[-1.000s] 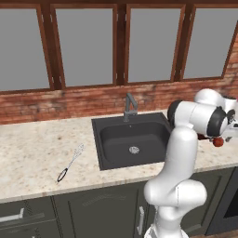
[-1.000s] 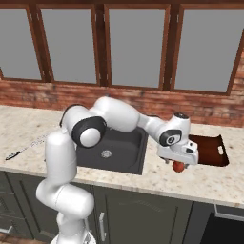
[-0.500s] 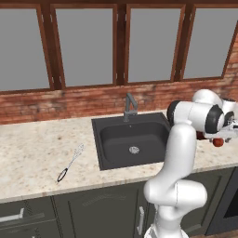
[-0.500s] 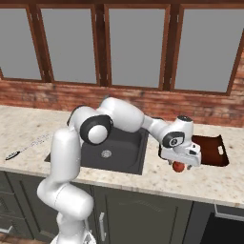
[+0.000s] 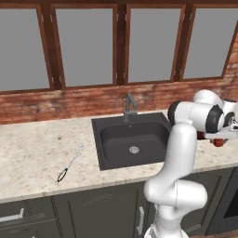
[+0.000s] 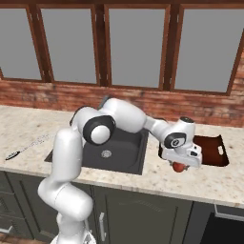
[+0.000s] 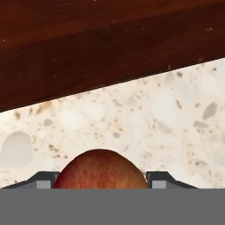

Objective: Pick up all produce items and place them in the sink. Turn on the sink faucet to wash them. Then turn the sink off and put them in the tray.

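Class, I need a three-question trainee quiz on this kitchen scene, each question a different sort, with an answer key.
1. True or false: the tool holds a red-orange fruit above the counter.
2. Multiple choice: where does the whisk lie? A) in the sink B) on the counter left of the sink C) in the tray
3. Fill in: in the right base view, the fruit rests just in front of the dark reddish-brown ____.

Key: 1 false. 2 B. 3 tray. The sink has nothing in it but its drain, and the faucet stands behind it.
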